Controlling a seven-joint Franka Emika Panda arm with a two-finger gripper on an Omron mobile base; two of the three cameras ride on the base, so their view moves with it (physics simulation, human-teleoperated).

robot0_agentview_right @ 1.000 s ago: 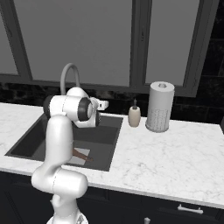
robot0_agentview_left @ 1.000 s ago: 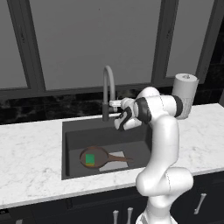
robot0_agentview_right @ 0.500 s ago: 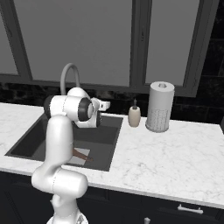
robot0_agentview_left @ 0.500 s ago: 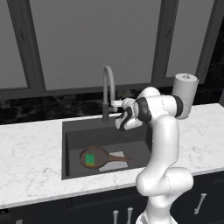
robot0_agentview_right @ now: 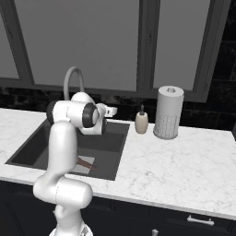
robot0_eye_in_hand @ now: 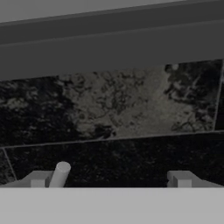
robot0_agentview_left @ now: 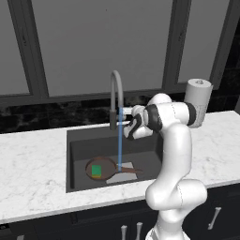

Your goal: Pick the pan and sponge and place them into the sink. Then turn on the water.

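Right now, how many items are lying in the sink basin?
2. The pan lies on the floor of the sink, left of the water stream; the sponge sits inside the pan. The arm hides part of the basin, so more could be hidden.

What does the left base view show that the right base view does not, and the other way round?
Left base view alone: the sponge lying in the pan, the blue water falling from the faucet, and the gripper at the faucet lever. Right base view alone: the soap dispenser between sink and paper towel roll. Both: the sink, arched faucet and paper towel roll.
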